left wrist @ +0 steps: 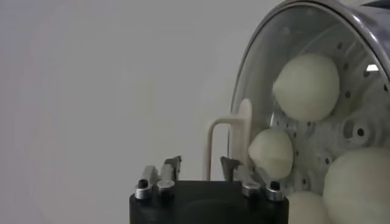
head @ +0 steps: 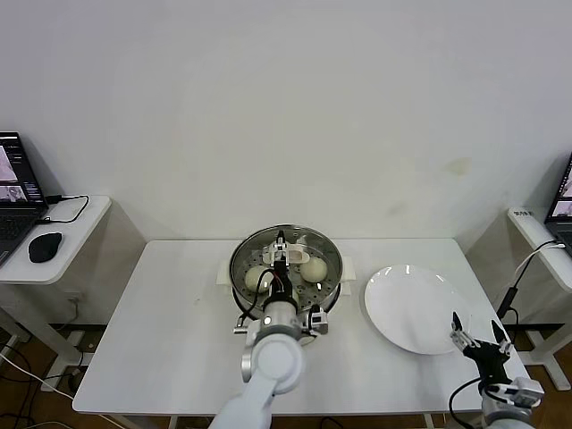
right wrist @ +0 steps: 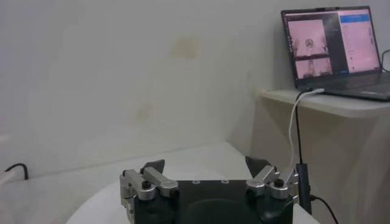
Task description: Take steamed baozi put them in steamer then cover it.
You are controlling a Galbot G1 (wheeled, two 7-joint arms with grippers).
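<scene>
No readable labels or brand marks from here. Steel steamer (head: pixel 286 265) sits mid-desk (head: pixel 170 313), shiny round wall, perforated tray inside. Glass lid (head: pixel 288 255) with metal rim is on it, cream handle (left wrist: pixel 228 143) at centre. Smooth cream-white buns (left wrist: pixel 306 86) visible under the glass. My left hand (head: pixel 282 255) is over the lid, fingers spread either side of the handle, not gripping. Right hand (head: pixel 478 335) released, parked beside the flat white plate (head: pixel 413 308).
</scene>
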